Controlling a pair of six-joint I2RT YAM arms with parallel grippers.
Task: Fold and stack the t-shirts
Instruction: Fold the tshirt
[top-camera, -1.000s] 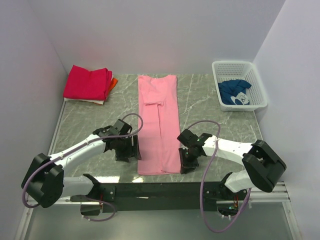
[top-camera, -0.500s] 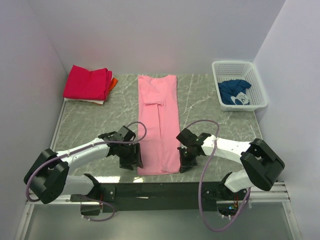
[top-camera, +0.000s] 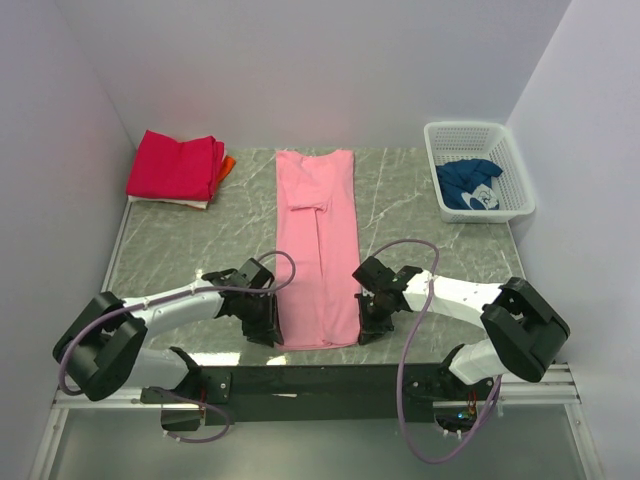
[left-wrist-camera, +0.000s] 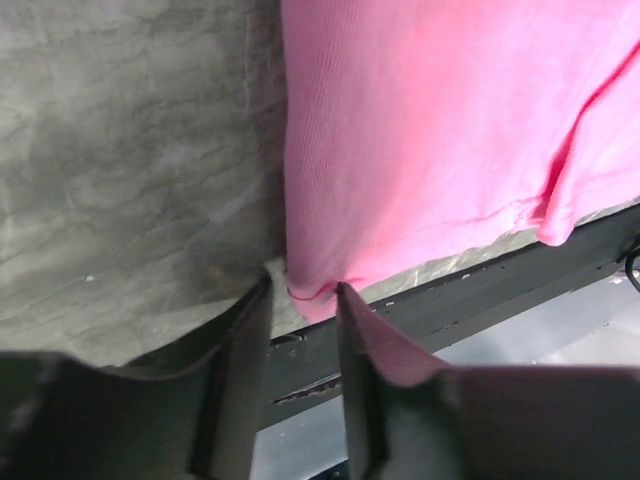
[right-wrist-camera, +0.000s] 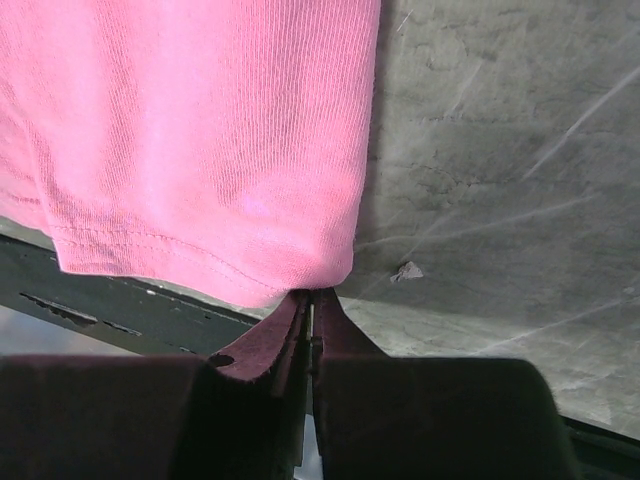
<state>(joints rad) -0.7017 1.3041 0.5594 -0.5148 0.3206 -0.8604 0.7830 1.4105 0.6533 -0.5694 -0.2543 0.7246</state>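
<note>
A light pink t-shirt (top-camera: 318, 250), folded into a long strip, lies down the middle of the table. My left gripper (top-camera: 270, 328) is at the strip's near left corner. In the left wrist view its jaws (left-wrist-camera: 302, 290) stand apart, with the pink corner (left-wrist-camera: 312, 298) poking between the fingertips (left-wrist-camera: 350, 320). My right gripper (top-camera: 366, 325) is at the near right corner. It (right-wrist-camera: 313, 292) is shut, and the pink hem (right-wrist-camera: 300, 270) is pinched at its tips. A folded magenta-red t-shirt (top-camera: 175, 165) lies on an orange one (top-camera: 228, 163) at the far left. A dark blue t-shirt (top-camera: 470, 185) sits in the basket.
The white mesh basket (top-camera: 478, 128) stands at the far right against the wall. The table's near edge and the black rail (top-camera: 330, 380) run just on the near side of both grippers. Walls close in the table on three sides. Green marble tabletop (top-camera: 180, 250) shows either side of the strip.
My left gripper slid nearer and right, to the strip's near left corner, and its jaws narrowed. My right gripper closed on the near right corner and stayed put.
</note>
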